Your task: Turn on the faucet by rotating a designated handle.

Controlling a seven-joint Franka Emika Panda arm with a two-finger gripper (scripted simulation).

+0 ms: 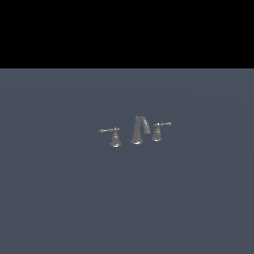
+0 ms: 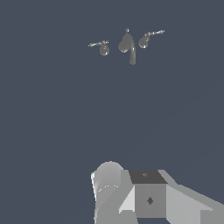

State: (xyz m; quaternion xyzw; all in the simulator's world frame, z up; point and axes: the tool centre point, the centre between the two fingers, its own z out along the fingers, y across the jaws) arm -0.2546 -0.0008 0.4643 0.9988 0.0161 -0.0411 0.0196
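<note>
Exterior view showed only the faucet (image 1: 137,131) on the worktop (image 1: 59,198), handle (image 1: 112,134) at its left. Wrist view added the tool (image 2: 144,197), well apart; its opening couldn't be told.

The wrist view shows a pale grey rounded arm housing (image 2: 109,183) beside a boxy grey block (image 2: 149,199) with a dark top.

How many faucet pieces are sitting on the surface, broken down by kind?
Arched spout: 1
Lever handles: 2, the handle on the exterior view's left and the twin handle on its right
Total: 3 grey metal pieces
</note>
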